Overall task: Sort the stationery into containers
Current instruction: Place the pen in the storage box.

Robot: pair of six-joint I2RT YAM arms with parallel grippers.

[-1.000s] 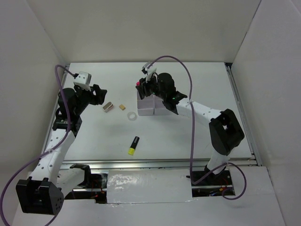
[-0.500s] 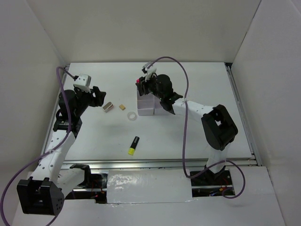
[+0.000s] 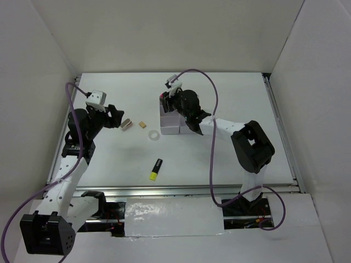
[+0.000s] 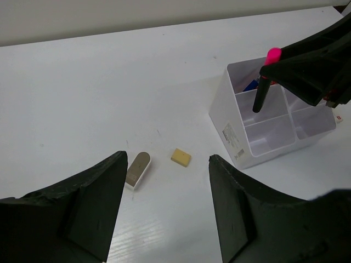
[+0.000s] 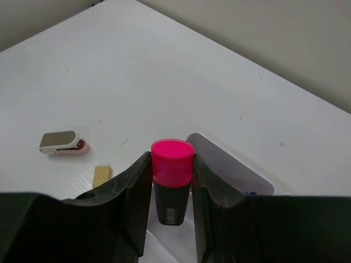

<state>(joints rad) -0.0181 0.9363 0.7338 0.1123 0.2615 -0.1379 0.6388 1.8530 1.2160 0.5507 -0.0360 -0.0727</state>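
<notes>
My right gripper point(image 3: 164, 100) is shut on a pink-black highlighter point(image 5: 172, 164), held upright with the pink cap up, above the far left compartment of the white containers block point(image 3: 171, 129). The left wrist view shows that highlighter point(image 4: 264, 79) hanging over the block point(image 4: 233, 137). My left gripper point(image 4: 167, 159) is open and empty, high over the table just left of a metal clip point(image 4: 137, 169) and a tan eraser point(image 4: 181, 157). A clear tape ring point(image 3: 154, 135) lies left of the block's near corner. Nearer the front lies a yellow-black highlighter point(image 3: 156, 170).
Something blue point(image 4: 249, 85) lies in a far compartment of the block. White walls close in the table at the back and on both sides. The right arm's elbow point(image 3: 253, 147) rises over the table's right half.
The right arm's elbow has swung left while its gripper kept the pink highlighter over the block. The left gripper has dropped slightly toward the near left.
</notes>
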